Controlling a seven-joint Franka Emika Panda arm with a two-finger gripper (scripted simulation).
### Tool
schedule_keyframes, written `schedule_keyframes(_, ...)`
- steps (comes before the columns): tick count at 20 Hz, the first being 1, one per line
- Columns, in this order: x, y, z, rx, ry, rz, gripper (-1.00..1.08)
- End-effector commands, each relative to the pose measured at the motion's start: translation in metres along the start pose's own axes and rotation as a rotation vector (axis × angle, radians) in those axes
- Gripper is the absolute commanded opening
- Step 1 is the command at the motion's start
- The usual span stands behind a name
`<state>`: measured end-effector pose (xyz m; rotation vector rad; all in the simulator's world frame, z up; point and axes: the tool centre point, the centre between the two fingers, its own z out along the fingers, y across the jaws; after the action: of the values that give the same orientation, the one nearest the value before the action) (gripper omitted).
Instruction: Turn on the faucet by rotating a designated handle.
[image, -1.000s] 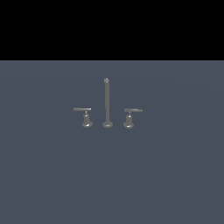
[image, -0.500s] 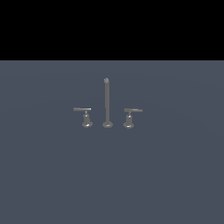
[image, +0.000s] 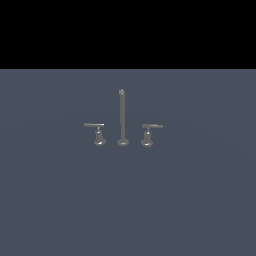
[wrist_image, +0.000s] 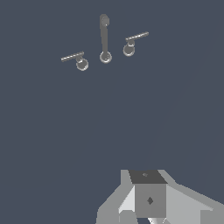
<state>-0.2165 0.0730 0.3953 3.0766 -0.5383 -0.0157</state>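
Nothing shifted over the last second: grey metal lever handle (image: 96, 131) sits untouched on the exterior view's left of the thin upright spout (image: 122, 117), gripper (wrist_image: 148, 205) well short, finger state indeterminable.

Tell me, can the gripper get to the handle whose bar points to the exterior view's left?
Probably yes. Nothing lies between the gripper and the handle; only bare surface shows. The spout and twin handle stand apart.

Bare simulated scene: faucet (image: 122, 120) on flat grey ground (image: 128, 200)
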Motion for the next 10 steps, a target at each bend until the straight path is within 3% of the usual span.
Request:
schedule_keyframes(1, 0.004, -0.013, 0.012, 0.002, -0.001, 0.052, -1.0)
schedule_keyframes(10, 0.024, -0.056, 0.056, 0.008, -0.004, 0.233, -1.0)
